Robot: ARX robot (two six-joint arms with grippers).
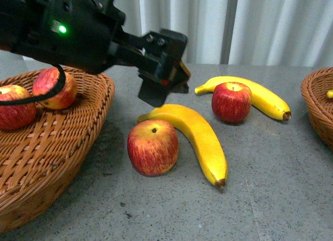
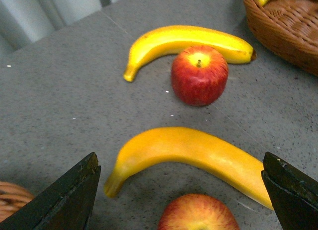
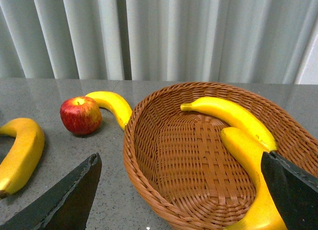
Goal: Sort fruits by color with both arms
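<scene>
Two apples lie on the grey table: a near one and a far one. A near banana curves beside the near apple; a far banana lies behind the far apple. My left gripper hangs open and empty above the near apple and banana; in the left wrist view the near apple and banana lie between its fingers. Two apples rest in the left basket. My right gripper is open and empty over the right basket, which holds two bananas.
The right basket's rim shows at the front view's right edge with a bit of banana in it. White curtains hang behind the table. The left arm's black body fills the upper left of the front view.
</scene>
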